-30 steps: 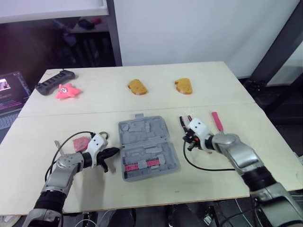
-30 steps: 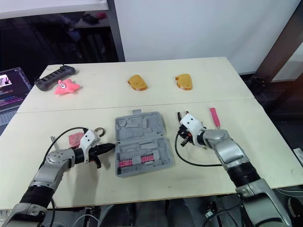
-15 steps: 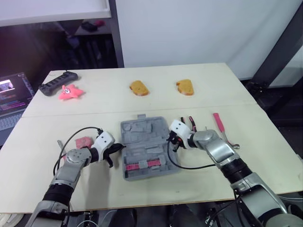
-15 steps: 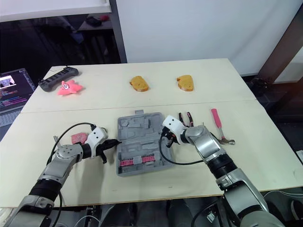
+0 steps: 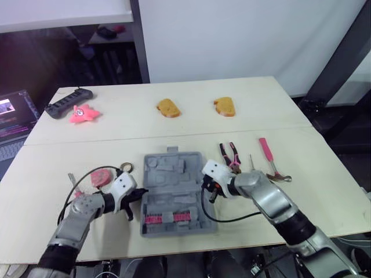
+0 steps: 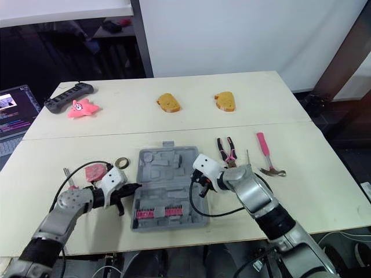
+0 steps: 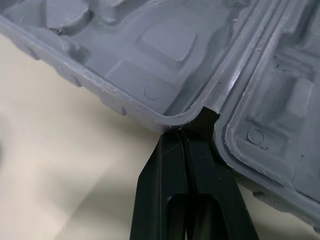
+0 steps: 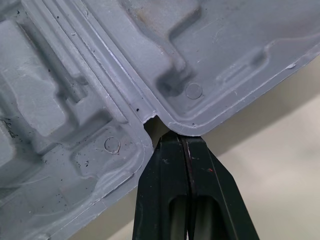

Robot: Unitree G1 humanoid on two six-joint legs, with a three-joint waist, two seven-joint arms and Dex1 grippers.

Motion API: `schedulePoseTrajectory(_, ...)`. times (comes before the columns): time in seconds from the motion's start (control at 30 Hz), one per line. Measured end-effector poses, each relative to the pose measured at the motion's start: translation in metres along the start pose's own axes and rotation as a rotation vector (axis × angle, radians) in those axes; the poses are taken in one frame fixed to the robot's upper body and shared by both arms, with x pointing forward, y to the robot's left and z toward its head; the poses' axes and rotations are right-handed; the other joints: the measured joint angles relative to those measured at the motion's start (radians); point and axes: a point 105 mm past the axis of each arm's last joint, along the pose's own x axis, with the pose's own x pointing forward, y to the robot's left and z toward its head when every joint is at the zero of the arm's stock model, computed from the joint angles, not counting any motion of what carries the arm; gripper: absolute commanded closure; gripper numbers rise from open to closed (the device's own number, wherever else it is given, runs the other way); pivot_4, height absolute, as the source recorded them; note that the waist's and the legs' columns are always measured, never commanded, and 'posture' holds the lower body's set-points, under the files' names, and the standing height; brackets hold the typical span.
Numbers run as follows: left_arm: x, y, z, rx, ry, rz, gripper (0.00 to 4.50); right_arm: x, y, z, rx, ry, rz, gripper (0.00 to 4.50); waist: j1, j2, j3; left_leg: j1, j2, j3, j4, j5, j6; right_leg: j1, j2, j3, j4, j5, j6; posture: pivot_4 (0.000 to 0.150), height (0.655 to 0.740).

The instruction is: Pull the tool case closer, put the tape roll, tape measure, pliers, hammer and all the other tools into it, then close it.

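Observation:
The grey tool case (image 5: 173, 191) lies open near the table's front edge, with red bits in its near half. My left gripper (image 5: 139, 193) is shut, its tips in the hinge notch on the case's left side (image 7: 182, 131). My right gripper (image 5: 207, 186) is shut too, its tips in the right hinge notch (image 8: 184, 137). A tape roll ring (image 5: 126, 169) and a red tape measure (image 5: 99, 175) lie left of the case. To its right lie pink-handled pliers (image 5: 230, 155), a thin tool (image 5: 250, 162) and a pink-handled hammer (image 5: 269, 159).
Two orange bread-shaped pieces (image 5: 168, 107) (image 5: 225, 106) sit at the back of the table. A pink star toy (image 5: 83, 113) and a black power strip (image 5: 66, 103) are at the back left. A laptop (image 5: 11, 116) stands off the left edge.
My right gripper went from near the pliers to the case's right side. With both grippers at its hinge, the case has slid toward the front edge.

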Motion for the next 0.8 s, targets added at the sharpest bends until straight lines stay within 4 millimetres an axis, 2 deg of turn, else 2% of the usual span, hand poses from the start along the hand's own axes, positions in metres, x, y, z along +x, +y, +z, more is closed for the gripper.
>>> schedulePoseTrajectory(0.17,-0.01,-0.016,-0.009,-0.036,0.001,-0.016,4.5,-0.011,0.024,-0.015,0.035,0.026,0.035,4.48,-0.001,0.001,-0.003,0.001,0.0,0.0,0.0,0.0,0.0,0.001,0.0,0.0,-0.001,0.0,0.0,0.15,0.74)
schedulePoseTrajectory(0.3,-0.015,-0.025,-0.012,-0.066,0.003,-0.027,4.5,-0.016,0.035,-0.02,0.058,0.04,0.041,4.48,-0.001,0.001,-0.004,0.001,0.0,0.0,-0.001,0.0,0.001,0.001,0.0,0.0,-0.001,0.0,0.0,0.15,0.74)
schedulePoseTrajectory(0.57,-0.026,-0.044,-0.022,-0.113,0.025,-0.069,4.5,-0.019,0.041,-0.024,0.098,0.054,0.033,4.48,0.0,0.001,-0.005,0.001,0.0,0.0,-0.001,-0.001,0.001,0.001,0.0,0.0,-0.003,0.0,0.0,0.15,0.74)
schedulePoseTrajectory(0.8,-0.027,-0.046,-0.026,-0.113,0.015,-0.086,4.5,-0.021,0.045,-0.028,0.114,0.07,0.033,4.48,0.0,0.002,-0.009,0.002,0.0,0.0,-0.003,-0.001,0.001,0.002,0.0,0.0,-0.004,-0.001,-0.001,0.15,0.74)
